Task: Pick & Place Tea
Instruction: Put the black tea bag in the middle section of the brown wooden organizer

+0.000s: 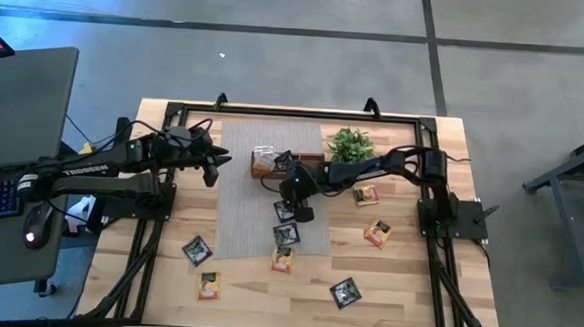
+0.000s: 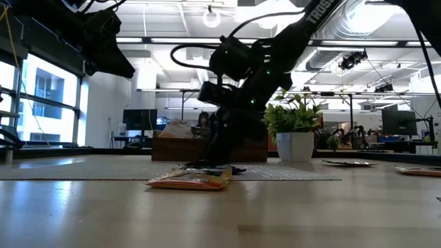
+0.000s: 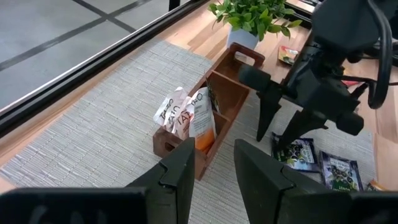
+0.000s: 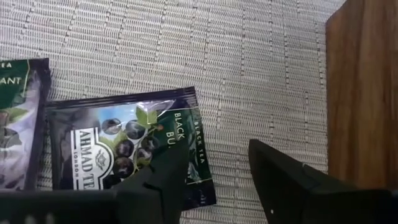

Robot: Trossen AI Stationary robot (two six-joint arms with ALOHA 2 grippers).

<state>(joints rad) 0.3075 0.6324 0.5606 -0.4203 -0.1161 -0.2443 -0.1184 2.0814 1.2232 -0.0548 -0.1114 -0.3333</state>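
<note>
A wooden tray (image 1: 268, 164) stands on the grey mat (image 1: 239, 221) with white sachets (image 3: 180, 112) upright in one compartment. Black and orange sachets lie flat on the mat and table: a black one (image 1: 285, 211), another black one (image 1: 286, 233) and an orange one (image 1: 282, 258). My right gripper (image 1: 296, 196) is open, pointing down over the black sachet (image 4: 124, 149) beside the tray (image 4: 364, 93). One finger (image 4: 163, 180) stands over that sachet's edge and the other (image 4: 280, 180) over bare mat. My left gripper (image 3: 214, 165) is open, raised to the left of the tray. My right gripper comes from above, pointing down, with its open fingers astride the tray-side edge of the black sachet (image 4: 189, 155), which lies flat on the mat. Whether a fingertip touches the sachet I cannot tell.
A small potted plant (image 1: 351, 145) stands behind the right arm at the far edge. More sachets lie on the wood: black (image 1: 196, 249), orange (image 1: 209, 284), black (image 1: 345, 291), orange (image 1: 377, 233) and orange (image 1: 366, 194). A black frame runs round the table edge (image 1: 275, 111).
</note>
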